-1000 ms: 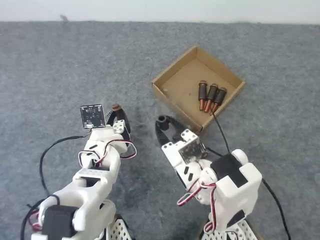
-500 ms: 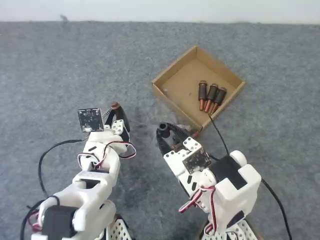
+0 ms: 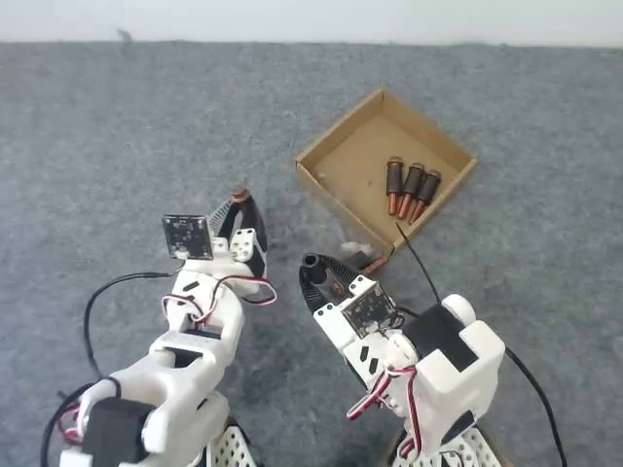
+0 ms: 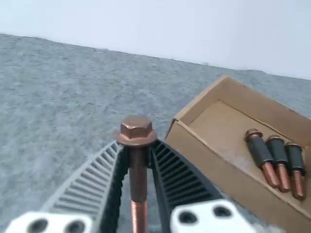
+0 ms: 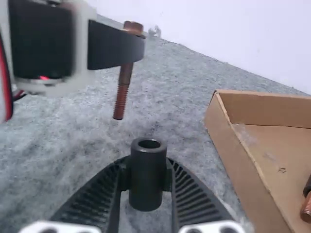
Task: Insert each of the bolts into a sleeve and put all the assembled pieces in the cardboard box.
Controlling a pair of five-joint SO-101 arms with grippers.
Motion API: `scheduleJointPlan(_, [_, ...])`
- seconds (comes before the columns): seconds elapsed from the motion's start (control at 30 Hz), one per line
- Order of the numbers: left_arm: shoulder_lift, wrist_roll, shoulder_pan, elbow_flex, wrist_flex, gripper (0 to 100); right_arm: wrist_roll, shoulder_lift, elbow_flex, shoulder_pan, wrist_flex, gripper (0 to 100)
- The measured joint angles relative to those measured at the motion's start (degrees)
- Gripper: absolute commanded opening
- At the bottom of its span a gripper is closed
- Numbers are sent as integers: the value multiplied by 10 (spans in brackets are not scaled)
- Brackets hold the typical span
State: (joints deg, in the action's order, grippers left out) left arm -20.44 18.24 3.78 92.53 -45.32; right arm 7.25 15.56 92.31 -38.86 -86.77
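Jaws grasp: left gripper a bolt, right gripper a sleeve, apart, beside the cardboard box.

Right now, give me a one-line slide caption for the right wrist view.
Right gripper holds a black sleeve; left gripper holds a copper bolt nearby, not yet inserted, near the cardboard box.

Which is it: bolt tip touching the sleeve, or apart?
Apart. The right wrist view shows grey carpet between the threaded tip of the bolt and the open mouth of the sleeve; the two are not lined up.
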Motion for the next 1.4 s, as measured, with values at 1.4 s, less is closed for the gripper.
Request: scheduleJointPlan(1.4, [-276, -1, 150, -159, 492, 13, 0, 0, -4, -5, 30, 6])
